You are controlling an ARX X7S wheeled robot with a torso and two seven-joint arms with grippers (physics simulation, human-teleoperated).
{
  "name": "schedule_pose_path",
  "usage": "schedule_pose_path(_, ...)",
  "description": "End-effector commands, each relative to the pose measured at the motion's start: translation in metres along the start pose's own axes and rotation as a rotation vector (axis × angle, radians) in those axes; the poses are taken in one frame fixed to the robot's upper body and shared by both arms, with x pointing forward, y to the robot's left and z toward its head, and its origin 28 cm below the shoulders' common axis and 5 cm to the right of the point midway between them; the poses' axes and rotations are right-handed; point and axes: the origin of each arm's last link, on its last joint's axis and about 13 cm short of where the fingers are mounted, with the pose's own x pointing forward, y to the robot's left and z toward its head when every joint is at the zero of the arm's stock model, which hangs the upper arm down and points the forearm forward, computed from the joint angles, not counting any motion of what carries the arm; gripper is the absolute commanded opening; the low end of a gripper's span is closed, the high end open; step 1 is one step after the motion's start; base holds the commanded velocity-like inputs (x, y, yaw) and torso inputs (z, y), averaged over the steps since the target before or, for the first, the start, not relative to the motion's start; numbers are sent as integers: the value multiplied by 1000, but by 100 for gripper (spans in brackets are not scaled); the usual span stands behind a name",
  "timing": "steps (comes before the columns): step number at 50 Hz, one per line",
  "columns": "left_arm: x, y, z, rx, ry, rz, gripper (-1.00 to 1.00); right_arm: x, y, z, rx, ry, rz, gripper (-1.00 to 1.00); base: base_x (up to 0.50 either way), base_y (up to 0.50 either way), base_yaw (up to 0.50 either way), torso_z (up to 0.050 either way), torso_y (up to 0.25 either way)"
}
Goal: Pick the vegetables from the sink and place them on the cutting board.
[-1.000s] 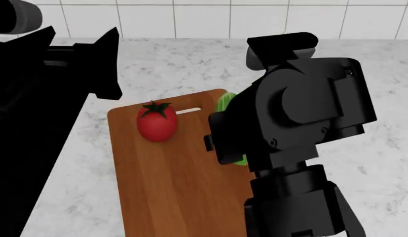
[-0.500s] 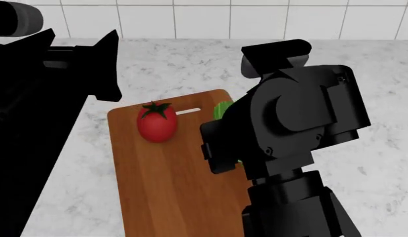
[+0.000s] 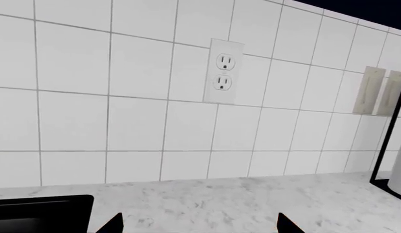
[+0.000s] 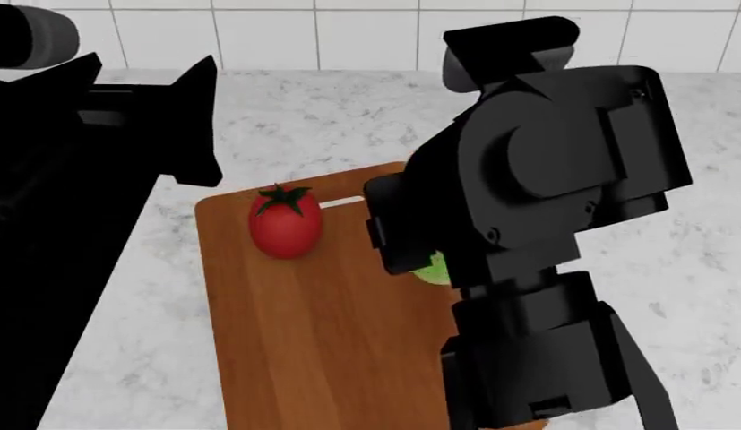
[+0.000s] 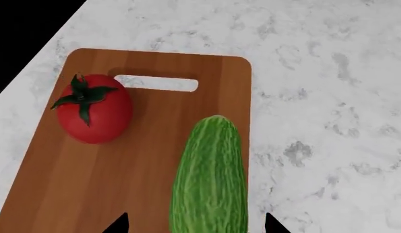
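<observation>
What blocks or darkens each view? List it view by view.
Head view: the black right arm hides all but a sliver of the cucumber; the tomato is sharp. Right wrist view: evenly lit, soft shadow beside the tomato. Left wrist view: tiled wall and countertop, no glare.

I find nothing to read in any of my views: no words, labels, brands or numbers. The wall outlet (image 3: 224, 72) is blank, the white tiles (image 3: 136, 121) carry no marks, and the cutting board (image 5: 122, 160) and the vegetables on it bear no print.
</observation>
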Motion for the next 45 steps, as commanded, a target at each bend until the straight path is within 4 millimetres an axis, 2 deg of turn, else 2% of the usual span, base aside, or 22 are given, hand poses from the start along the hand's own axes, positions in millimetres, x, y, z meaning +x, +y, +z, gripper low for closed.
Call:
schedule_pose_path(1,-1,0,-1,-2,1,-3,100,-34,5,27,-39,-90,-33,100,0,0,0,0,0)
schedule_pose_path(4,0,0,-1,-3,2,-2,100,-42,5,30,-39,-124,-53,100,0,0,0,0,0)
schedule_pose_path(10,-6,1,-2,4,-24,7,100,-51,18,20,-111,-217,-200,100,0,0,0,0,0)
schedule_pose_path(16,-24,0,-1,6,-65,-6,100,-56,28,-8,-259,-344,-285,100,0,0,0,0,0)
schedule_pose_path(23,-40,3,-9,25,-81,20,100,-57,31,-45,-263,-441,-385,100,0,0,0,0,0)
schedule_pose_path(28,-57,6,-15,21,-167,65,100,-69,32,-70,-267,-597,-363,100,0,0,0,0,0)
schedule_pose_path(33,-70,7,-21,-17,-217,77,100,-76,32,-82,-244,-707,-318,100,0,0,0,0,0)
schedule_pose_path(38,-81,11,-27,24,-281,88,100,-84,34,-98,-250,-809,-313,100,0,0,0,0,0)
schedule_pose_path(40,-86,13,-27,29,-361,95,100,-83,33,-104,-246,-816,-309,100,0,0,0,0,0)
schedule_pose_path(45,-97,15,-32,-9,-432,37,100,-83,36,-123,-193,-907,-280,100,0,0,0,0,0)
